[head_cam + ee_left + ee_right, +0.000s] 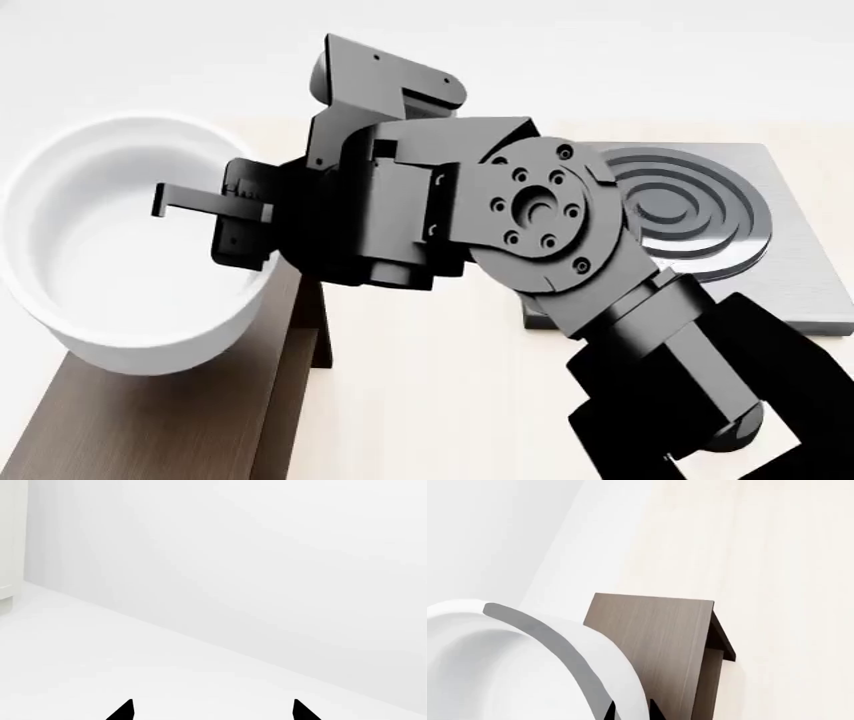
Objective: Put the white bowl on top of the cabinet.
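The white bowl is deep and glossy and sits at the left of the head view, over the end of the dark brown cabinet. I cannot tell whether it touches the cabinet top. My right gripper is shut on the bowl's rim, one finger inside the wall and one outside. In the right wrist view the bowl fills the lower left, its wall passes between the tips of the right gripper, and the cabinet lies beyond. My left gripper is open and empty, facing a white floor and wall.
A grey square stove plate with ring grooves lies on the pale wooden table at the right. My right arm crosses the middle of the head view. A white furniture edge shows in the left wrist view.
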You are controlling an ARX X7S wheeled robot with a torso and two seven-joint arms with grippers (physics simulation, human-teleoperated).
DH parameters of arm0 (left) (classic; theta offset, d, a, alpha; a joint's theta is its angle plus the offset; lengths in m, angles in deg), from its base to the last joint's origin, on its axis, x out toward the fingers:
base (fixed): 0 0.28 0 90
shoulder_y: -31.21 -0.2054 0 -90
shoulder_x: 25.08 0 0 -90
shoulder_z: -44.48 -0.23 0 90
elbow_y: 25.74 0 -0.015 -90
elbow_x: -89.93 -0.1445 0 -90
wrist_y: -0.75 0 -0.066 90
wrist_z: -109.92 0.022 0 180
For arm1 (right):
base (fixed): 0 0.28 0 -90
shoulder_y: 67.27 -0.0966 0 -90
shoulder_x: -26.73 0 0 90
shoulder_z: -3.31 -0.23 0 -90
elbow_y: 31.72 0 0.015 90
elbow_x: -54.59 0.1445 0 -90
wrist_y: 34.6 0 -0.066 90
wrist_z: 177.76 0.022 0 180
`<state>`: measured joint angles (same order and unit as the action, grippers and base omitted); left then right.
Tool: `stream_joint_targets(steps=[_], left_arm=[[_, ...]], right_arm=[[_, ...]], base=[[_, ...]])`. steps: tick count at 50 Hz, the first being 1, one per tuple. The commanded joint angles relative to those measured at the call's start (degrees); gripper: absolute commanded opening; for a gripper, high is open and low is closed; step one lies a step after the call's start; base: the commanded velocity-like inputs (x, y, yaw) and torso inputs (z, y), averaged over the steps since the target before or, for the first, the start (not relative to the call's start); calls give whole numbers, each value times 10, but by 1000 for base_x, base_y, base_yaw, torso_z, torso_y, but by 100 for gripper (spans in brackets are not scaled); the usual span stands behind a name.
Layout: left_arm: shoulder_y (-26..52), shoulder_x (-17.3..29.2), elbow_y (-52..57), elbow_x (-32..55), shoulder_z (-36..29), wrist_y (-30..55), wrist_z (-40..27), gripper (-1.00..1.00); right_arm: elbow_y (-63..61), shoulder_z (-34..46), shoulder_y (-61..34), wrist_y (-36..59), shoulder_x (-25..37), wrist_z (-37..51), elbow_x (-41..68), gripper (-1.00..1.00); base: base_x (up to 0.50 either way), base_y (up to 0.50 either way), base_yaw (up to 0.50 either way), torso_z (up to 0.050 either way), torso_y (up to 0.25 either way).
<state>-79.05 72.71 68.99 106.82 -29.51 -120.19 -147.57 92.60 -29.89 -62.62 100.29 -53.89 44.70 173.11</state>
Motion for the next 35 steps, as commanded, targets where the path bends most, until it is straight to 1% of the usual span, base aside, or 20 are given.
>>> stream_joint_targets(steps=[1,35], left_arm=[[0,0,2,-1,0,1,-1,100],[0,0,0,-1,-1,0,0,100]], right_arm=[[5,-18,-3,-12,-2,-13,-4,-100],[8,-9,6,-17,-4,-22,-8,-100]], base=[[0,0,0,0,0],[0,0,0,1,1]])
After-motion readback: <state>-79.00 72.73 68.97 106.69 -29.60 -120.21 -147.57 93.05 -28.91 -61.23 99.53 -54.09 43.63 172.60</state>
